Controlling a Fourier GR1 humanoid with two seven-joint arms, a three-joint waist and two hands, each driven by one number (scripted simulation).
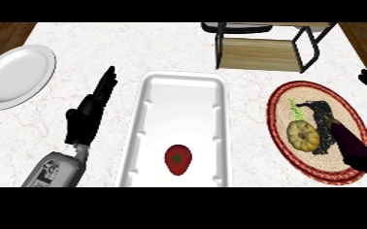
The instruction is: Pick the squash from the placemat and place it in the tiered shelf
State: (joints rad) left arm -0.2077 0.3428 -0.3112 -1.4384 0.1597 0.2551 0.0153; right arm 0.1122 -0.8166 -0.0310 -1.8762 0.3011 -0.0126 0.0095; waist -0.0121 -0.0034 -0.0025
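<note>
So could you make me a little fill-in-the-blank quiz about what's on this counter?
1. The yellow squash lies on the round ____.
2. The red vegetable sits inside the white ____.
3. The tiered shelf stands at the counter's far edge, and its lower board holds ____.
4. At the view's far left edge lies a white ____.

Missing words: placemat; tray; nothing; plate

The placemat is woven tan with a dark red rim; the squash on it is yellow. White tray — red tomato, green stem. White plate; marbled white counter — pale pink veins.
</note>
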